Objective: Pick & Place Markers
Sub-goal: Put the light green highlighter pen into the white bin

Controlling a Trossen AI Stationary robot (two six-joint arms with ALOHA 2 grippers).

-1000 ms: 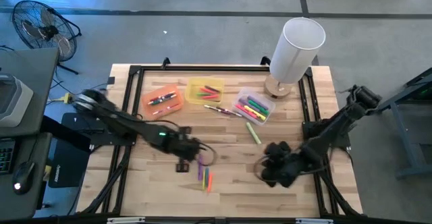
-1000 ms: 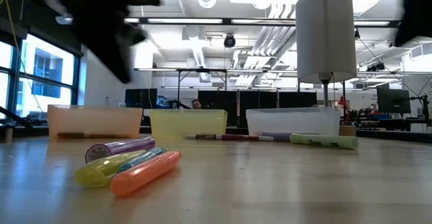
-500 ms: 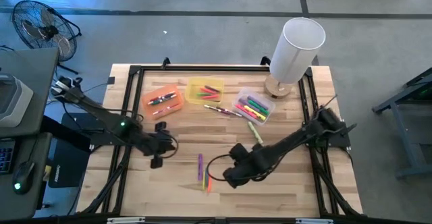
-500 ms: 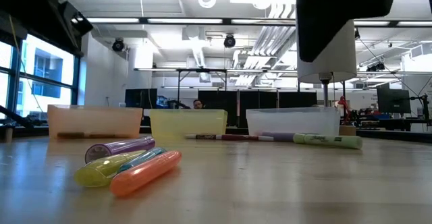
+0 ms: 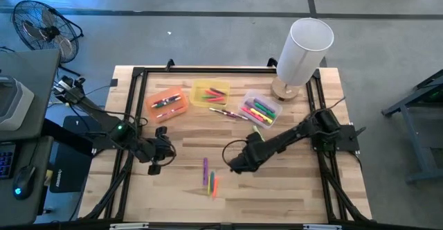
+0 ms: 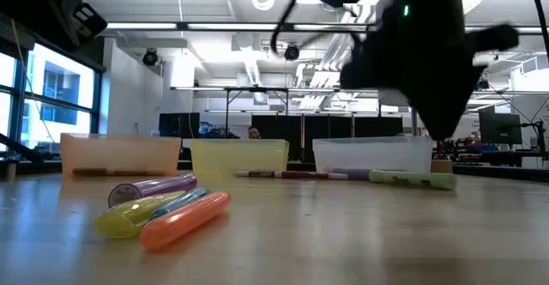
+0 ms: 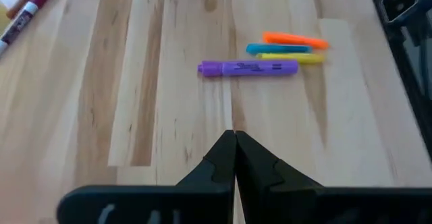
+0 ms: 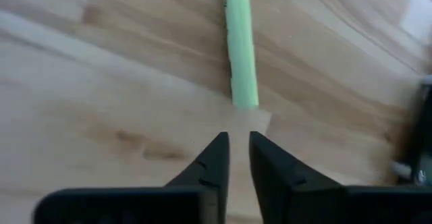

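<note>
Right gripper (image 8: 237, 143) shifted toward one green marker (image 8: 239, 48).

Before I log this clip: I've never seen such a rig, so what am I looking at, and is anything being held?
Two dark robot arms work at a wooden table. One picture looks straight down, one looks level across the tabletop, and two come from cameras on the arms' wrists. The left tool is shut and empty, facing a purple marker and a small cluster of markers. The right tool stands slightly apart, empty, just short of a pale green marker. Farther back sit orange, yellow and clear bins holding more markers, beside a white lamp. Nothing is held.
</note>
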